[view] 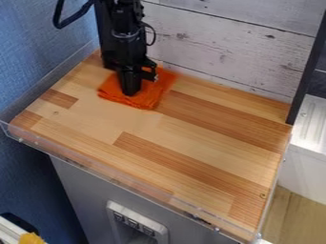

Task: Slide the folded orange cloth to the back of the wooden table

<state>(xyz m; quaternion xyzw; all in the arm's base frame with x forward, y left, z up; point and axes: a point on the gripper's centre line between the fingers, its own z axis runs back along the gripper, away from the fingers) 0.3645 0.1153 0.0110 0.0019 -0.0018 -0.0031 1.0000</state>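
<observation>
"Wooden tabletop [204, 138], big and striped in light and darker strips. What surrounds it?"

"Blue wall [28, 62] on the left, whitewashed planks [223, 47] behind, and a grey cabinet [79, 190] underneath. White unit [299, 169] off to the right, past a black post [307, 66]."

"And the arm?"

"Black arm [117, 38], coming down from the top edge, left of centre, almost straight up and down."

"Over what?"

"An orange cloth [149, 97], lying on the back left part of the wood, near the planks. It's rumpled, with layers showing along its front edge."

"Which way does it point?"

"One corner points left, another toward the front. Its front edge slants down to the right, and its right side runs up toward the planks. It looks nearly square and the arm hides part of it, so I can't pick out a long axis."

"What about the gripper [131, 91]?"

"Pointing down, its lower end right at the middle of the cloth, seemingly touching. It's nearly closed; whether it's pinching fabric, I can't tell."

"Anything smaller?"

"Something yellow [30, 238], at the bottom left."
</observation>
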